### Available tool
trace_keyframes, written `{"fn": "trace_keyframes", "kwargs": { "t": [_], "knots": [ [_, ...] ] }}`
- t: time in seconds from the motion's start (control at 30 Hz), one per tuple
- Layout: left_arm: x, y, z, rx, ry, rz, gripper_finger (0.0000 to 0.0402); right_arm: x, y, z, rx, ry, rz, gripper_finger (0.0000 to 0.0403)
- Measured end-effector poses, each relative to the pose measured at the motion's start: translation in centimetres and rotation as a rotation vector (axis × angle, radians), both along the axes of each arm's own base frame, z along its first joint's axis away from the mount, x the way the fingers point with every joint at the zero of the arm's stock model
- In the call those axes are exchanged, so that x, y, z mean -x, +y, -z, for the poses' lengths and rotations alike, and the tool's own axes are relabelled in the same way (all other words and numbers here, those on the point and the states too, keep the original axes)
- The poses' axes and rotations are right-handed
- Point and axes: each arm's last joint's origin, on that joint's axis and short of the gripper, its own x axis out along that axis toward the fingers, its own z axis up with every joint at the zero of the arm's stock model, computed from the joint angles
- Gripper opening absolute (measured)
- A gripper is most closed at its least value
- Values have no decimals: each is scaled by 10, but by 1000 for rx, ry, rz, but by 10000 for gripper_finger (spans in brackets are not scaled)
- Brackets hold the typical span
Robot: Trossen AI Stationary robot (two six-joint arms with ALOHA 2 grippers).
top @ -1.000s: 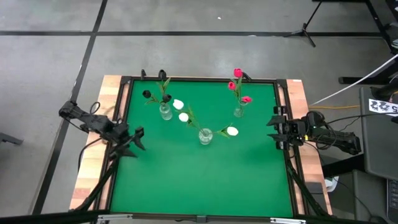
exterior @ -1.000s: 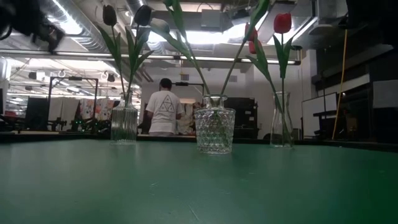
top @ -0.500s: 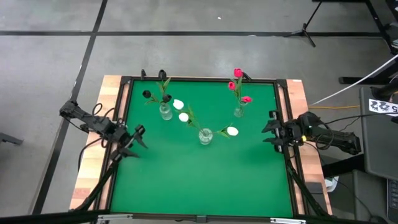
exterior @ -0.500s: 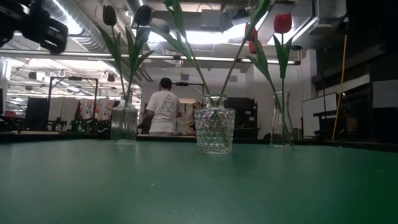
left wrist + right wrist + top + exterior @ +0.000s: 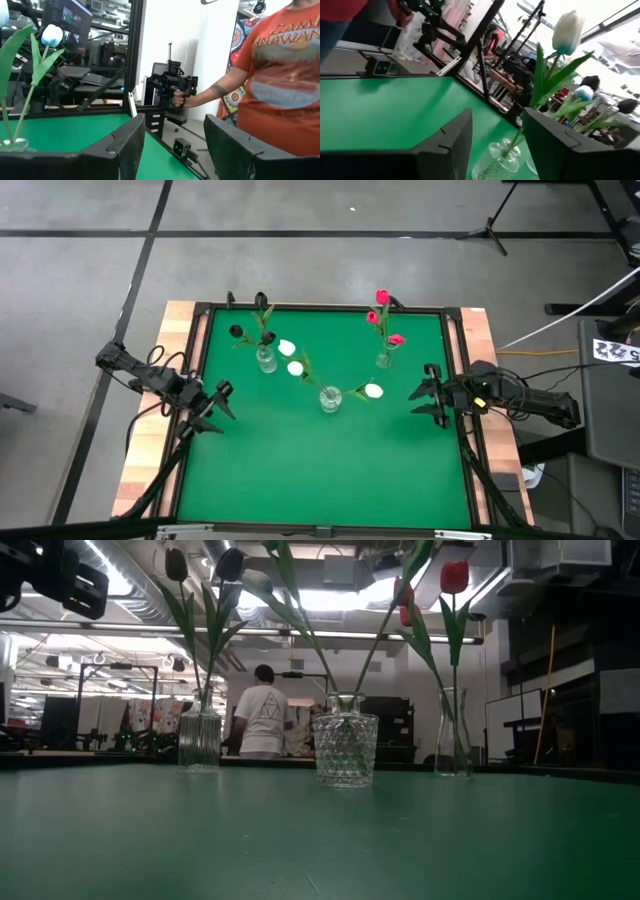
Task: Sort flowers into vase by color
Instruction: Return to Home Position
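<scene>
Green matte table (image 5: 320,470); glass vases (image 5: 345,750) hold slender tulips (image 5: 372,390); left claw (image 5: 224,401), right claw (image 5: 421,391) splayed

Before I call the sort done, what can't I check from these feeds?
- Low view: stems from the middle vase run off the top edge; heads uncountable.
- Low view: right hand dark at the upper right; left hand clipped at the top-left corner.
- High view: stems in the left vase too small to count.
- Right wrist view: middle vase partly behind that hand's fingers.
</scene>
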Motion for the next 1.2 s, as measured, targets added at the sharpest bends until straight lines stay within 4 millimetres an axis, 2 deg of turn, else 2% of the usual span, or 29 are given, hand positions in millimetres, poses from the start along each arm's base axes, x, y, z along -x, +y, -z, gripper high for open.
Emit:
{"fn": "trace_keyframes", "kwargs": {
  "t": [0.17, 0.33, 0.47, 0.77, 0.9, 1.03, 1.2],
  "knots": [
    [0, 0, 1, -14, 6, -3, 200, -1, -2, 1, -20, 21, 53, 174],
    [0, 0, 2, 2, 20, -14, 200, -3, -11, 4, -96, 56, 376, 174],
    [-1, 1, 2, 15, 28, -34, 200, -4, -14, 7, -232, 105, 487, 174],
    [-1, 1, 2, 12, 31, -49, 200, -9, -15, 14, -212, 196, 471, 174],
    [-1, 1, 2, 10, 29, -58, 200, -10, -12, 12, -215, 186, 381, 174],
    [-1, 1, 2, 6, 30, -59, 200, -9, -9, 2, -224, 95, 273, 174],
    [-1, 1, 2, 8, 24, -58, 200, -8, -6, 1, -314, 125, 151, 174]
  ]
}}
